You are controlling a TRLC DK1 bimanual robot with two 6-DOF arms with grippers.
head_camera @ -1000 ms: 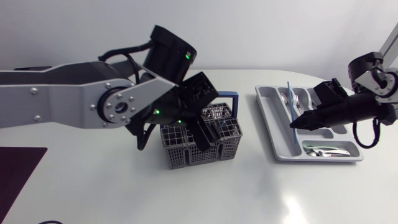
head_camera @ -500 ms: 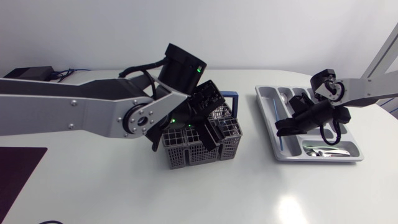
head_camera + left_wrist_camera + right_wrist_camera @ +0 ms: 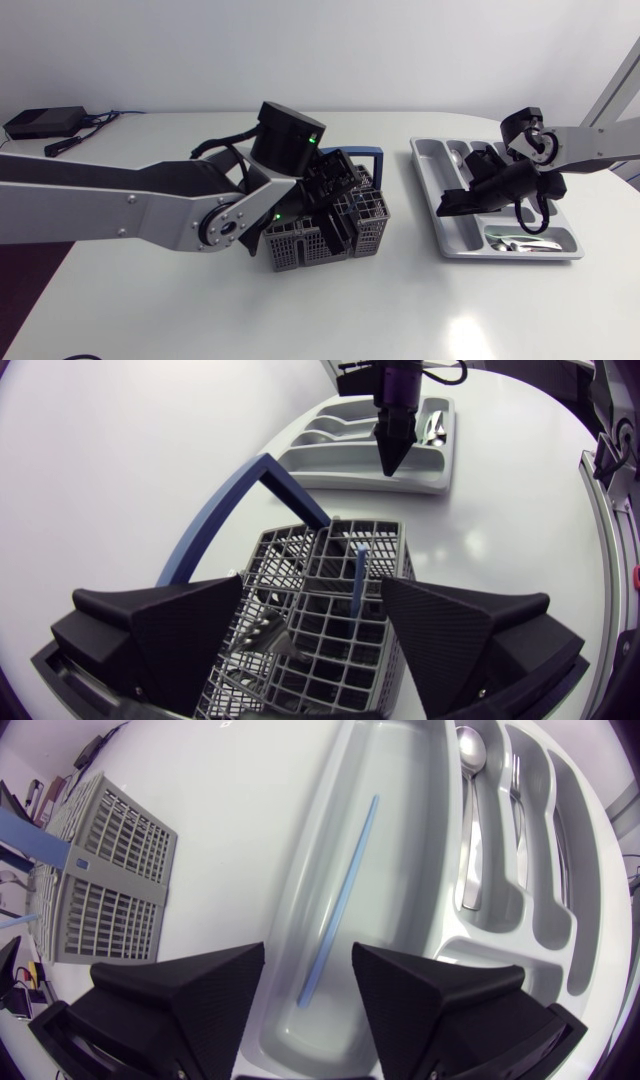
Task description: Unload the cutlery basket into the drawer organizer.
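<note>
With the left claw point(image 3: 325, 585) spread wide around an upright blue stick point(image 3: 359, 585) in the cutlery basket point(image 3: 390, 545), an off-centre close could have snagged or tipped it; farther off, the right claw point(image 3: 308, 952) hung open over the drawer organizer point(image 3: 400, 840), where a second stick point(image 3: 345, 890) lay.

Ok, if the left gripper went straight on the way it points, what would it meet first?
The left gripper would likely meet the upright blue stick first: its tip stands between the open fingers, above the grid of the cutlery basket. Depth is unclear; the fingers may touch it too.
</note>
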